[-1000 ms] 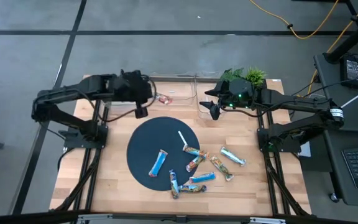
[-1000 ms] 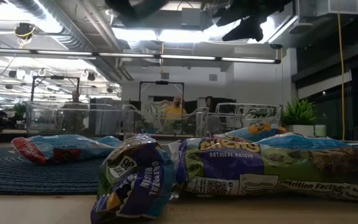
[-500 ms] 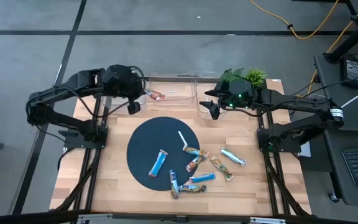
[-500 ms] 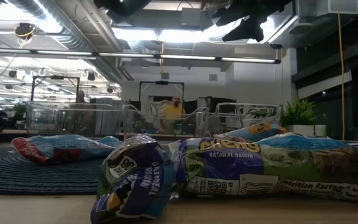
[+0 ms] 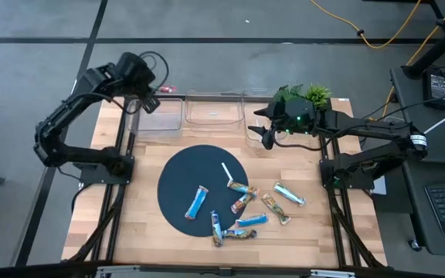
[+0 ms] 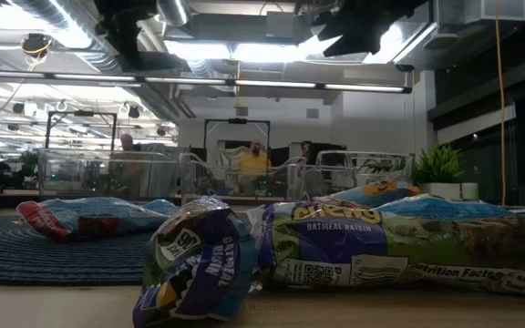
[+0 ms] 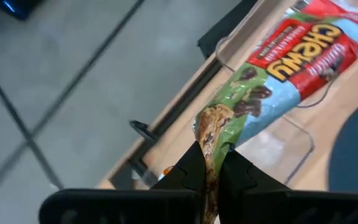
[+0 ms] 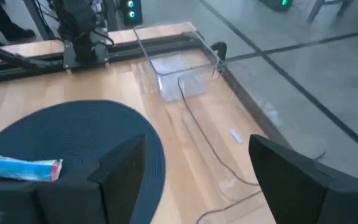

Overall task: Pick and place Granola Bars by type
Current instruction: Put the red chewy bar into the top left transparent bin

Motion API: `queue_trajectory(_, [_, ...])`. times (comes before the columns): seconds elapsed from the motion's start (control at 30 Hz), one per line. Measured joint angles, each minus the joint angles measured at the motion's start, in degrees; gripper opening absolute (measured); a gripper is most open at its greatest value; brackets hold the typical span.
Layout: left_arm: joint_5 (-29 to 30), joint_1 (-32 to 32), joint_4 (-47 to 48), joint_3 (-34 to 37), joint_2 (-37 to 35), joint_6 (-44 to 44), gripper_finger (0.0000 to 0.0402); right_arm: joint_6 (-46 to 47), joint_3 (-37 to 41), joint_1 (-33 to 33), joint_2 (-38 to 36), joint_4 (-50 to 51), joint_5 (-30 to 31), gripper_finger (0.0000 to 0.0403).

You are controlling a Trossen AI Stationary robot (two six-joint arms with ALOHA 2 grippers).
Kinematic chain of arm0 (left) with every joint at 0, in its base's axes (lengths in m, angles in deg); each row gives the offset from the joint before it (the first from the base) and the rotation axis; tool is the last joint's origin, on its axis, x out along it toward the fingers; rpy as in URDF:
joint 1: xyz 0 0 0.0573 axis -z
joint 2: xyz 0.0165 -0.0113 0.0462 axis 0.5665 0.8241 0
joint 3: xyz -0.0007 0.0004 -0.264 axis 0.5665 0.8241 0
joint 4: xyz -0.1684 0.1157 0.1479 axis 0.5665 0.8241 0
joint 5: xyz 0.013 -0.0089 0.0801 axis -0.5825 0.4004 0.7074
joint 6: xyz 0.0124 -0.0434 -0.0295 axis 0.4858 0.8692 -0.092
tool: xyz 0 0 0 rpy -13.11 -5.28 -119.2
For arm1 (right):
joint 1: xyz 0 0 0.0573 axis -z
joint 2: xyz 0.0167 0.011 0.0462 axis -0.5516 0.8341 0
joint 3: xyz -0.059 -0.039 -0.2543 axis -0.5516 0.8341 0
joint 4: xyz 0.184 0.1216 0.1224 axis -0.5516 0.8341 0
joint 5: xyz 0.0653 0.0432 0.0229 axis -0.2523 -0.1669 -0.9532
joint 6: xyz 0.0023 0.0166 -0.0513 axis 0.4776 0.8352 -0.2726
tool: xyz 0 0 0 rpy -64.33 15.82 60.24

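Left gripper [image 7: 210, 177] raised past the counter's [image 5: 130, 232] far-left corner, fingers pinched on one crimped end of a Chewy granola bar [image 7: 278, 81], bar sticking out near the leftmost clear bin [image 5: 159, 116]. Wrapper light, soft, slippery foil; likely best pinched at the end seal or across the middle, gently. Remaining bars [image 5: 242, 212] scattered on the counter and round dark mat [image 5: 178, 174]. Versus half a second earlier: left arm swung outward and back, bar carried beyond the bins. Right gripper [image 5: 265, 137] waiting near the right bin, fingers spread apart, unchanged.
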Motion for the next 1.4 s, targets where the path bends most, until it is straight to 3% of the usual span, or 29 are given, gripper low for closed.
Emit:
queue_trajectory(0.23, [-2.36, -5.11, -0.77, 3.67, -0.09, 1.72, 0.0007, -5.11, 0.00, 0.00, 0.00, -3.72, 0.02, 0.0284])
queue_trajectory(0.57, [-5.56, -9.78, -12.67, 25.90, 0.01, 1.85, 0.0007, -5.52, 0.01, 1.34, 0.00, -2.86, 0.02, 0.0284])
queue_trajectory(0.77, [-5.59, -11.13, -22.17, 34.67, 0.01, 2.47, 0.0007, -5.53, 0.02, 2.51, 0.00, -2.78, 0.00, 0.0284])
queue_trajectory(1.4, [-6.21, -11.85, -32.46, 39.56, 11.80, 0.50, 0.0010, -5.38, 0.00, 5.66, 0.00, -2.76, -0.02, 0.0284])
